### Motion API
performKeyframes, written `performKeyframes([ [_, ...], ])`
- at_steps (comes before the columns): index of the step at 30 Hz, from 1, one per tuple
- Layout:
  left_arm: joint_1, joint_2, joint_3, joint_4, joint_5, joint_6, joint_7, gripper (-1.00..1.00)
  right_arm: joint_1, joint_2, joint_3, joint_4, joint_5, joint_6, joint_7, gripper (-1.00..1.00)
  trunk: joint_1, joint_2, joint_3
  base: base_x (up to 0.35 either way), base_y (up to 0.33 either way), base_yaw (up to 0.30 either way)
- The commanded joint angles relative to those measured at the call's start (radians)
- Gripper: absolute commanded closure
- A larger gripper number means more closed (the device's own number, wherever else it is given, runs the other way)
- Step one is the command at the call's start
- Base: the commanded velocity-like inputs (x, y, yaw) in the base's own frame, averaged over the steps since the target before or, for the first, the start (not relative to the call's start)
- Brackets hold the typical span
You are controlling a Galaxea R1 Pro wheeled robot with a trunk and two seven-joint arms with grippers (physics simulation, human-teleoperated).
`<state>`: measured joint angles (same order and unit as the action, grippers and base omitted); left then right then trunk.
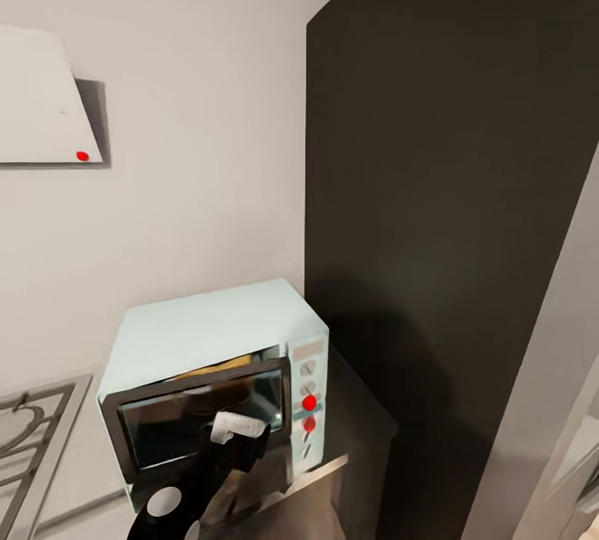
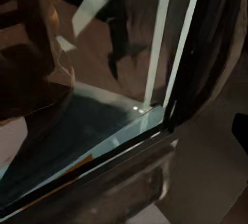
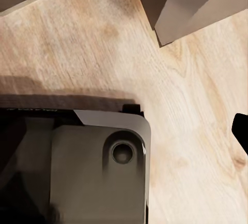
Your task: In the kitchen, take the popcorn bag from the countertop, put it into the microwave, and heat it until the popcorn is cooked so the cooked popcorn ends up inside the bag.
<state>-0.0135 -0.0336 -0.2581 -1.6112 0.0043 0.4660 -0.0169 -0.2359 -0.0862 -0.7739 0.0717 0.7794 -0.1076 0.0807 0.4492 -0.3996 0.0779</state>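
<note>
at the far left of the head view the white slanted hood [image 1: 46, 99] hangs on the pale wall with a red dot near its lower edge, and below it a corner of the steel gas hob [image 1: 33, 432] lies on the worktop [image 1: 333, 473]. next comes the microwave [image 1: 208, 332], pale blue-white, standing on the worktop against the wall, its grey-framed glass door [image 1: 200, 415] slightly ajar at the top, with a strip of tan showing in the gap [image 1: 220, 365] that may be the popcorn bag, though it is too little to be sure. the left arm reaches up from the lower edge, and the left end effector [image 1: 237, 432] sits right against the front of the door near its right side; whether its fingers are spread or closed cannot be told from here. in the left wrist view the door glass [image 2: 77, 136] and its frame are very close, with a brownish crumpled shape [image 2: 36, 69] behind the glass. right of the door are the microwave's knobs and two red dots [image 1: 309, 403]. just right of the microwave a tall dark cabinet [image 1: 449, 190] rises. the right wrist view looks down on a wooden floor [image 3: 196, 105] and part of the robot's grey base [image 3: 98, 177]; the right end effector's state cannot be told.
</note>
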Motion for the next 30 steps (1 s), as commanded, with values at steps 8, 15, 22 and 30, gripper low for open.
performKeyframes([
  [8, 0.000, 0.000, 0.000, -0.001, 0.000, 0.005, -0.002, -1.00, -0.001, -0.001, -0.005, 0.003, 0.002, -0.006, 0.001, -1.00, 0.001, 0.000, 0.000, 0.077, 0.000, 0.000],
  [15, 0.000, 0.000, 0.000, -0.001, 0.000, 0.005, -0.002, -1.00, -0.001, -0.001, -0.005, 0.003, 0.003, -0.005, 0.001, -1.00, 0.001, 0.000, 0.000, 0.084, 0.000, 0.000],
  [22, 0.000, 0.000, 0.000, -0.001, 0.000, 0.005, -0.002, -1.00, -0.001, -0.001, -0.005, 0.003, 0.002, -0.005, 0.000, -1.00, 0.001, 0.000, 0.000, 0.105, 0.000, 0.000],
  [30, 0.000, 0.000, 0.000, -0.001, 0.000, 0.004, -0.002, -1.00, -0.001, -0.001, -0.005, 0.003, 0.003, -0.005, 0.001, -1.00, 0.001, 0.000, 0.000, -0.117, 0.000, 0.000],
])
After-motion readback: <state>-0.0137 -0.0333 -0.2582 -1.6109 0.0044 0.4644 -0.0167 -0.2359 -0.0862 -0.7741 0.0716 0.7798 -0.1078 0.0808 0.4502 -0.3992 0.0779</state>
